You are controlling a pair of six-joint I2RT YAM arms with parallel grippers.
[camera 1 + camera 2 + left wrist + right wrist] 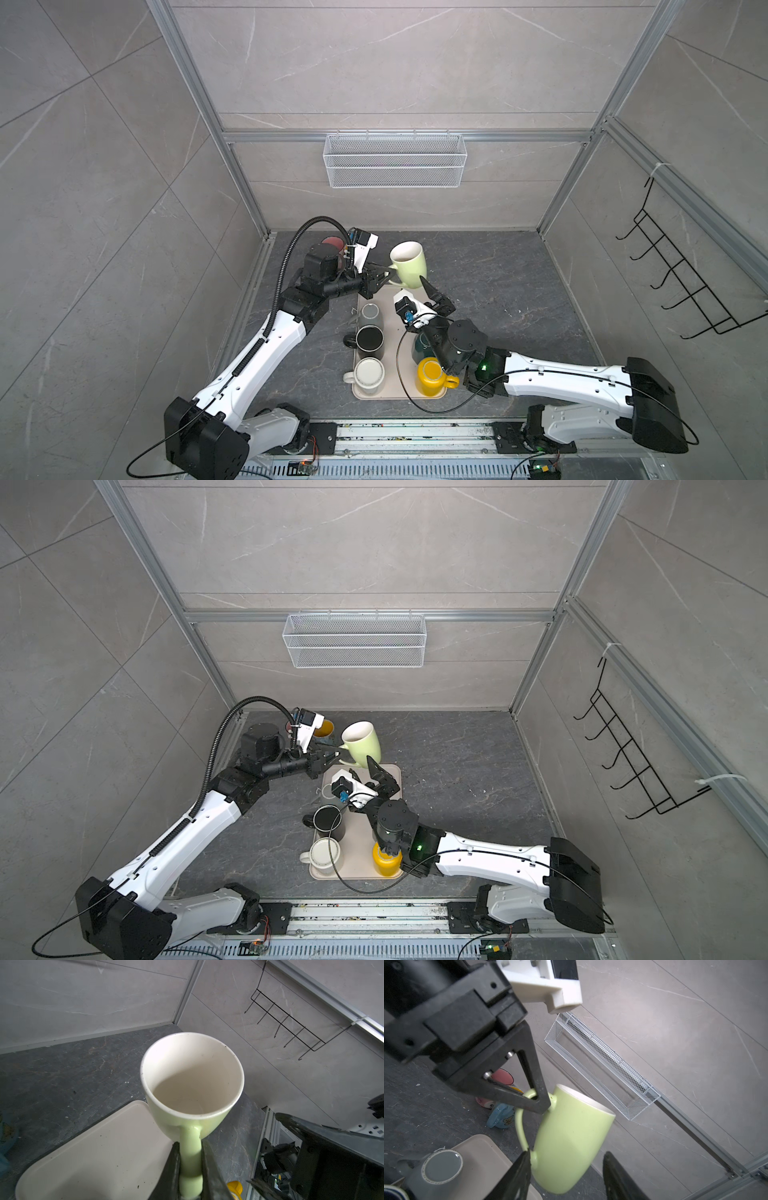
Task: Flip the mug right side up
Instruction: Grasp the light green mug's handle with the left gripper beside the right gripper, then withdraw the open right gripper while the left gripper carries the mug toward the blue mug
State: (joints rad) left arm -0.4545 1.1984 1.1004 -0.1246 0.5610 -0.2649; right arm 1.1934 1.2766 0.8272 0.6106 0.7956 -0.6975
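Note:
The light green mug (pixel 409 266) (pixel 363 746) hangs mouth up and a little tilted above the far end of the beige tray (pixel 390 390). My left gripper (pixel 386 276) (pixel 190 1147) is shut on its handle. The left wrist view looks into the mug's empty white inside (pixel 191 1076). My right gripper (pixel 430 291) (pixel 566 1154) is open, with one finger on each side of the mug's base (pixel 571 1136). One finger (pixel 521 1167) lies close against the foot of the handle, and the other (pixel 616 1174) stands apart from the mug's wall.
On the tray stand a grey mug bottom up (pixel 370 316), a black mug (pixel 369 338), a white mug (pixel 368 374), a yellow mug (pixel 432 376) and a teal one (pixel 422 345). A pink mug (pixel 501 1077) and a blue mug (pixel 500 1118) sit at the back left. A wire basket (pixel 395 160) and a hook rack (pixel 685 266) hang on the walls.

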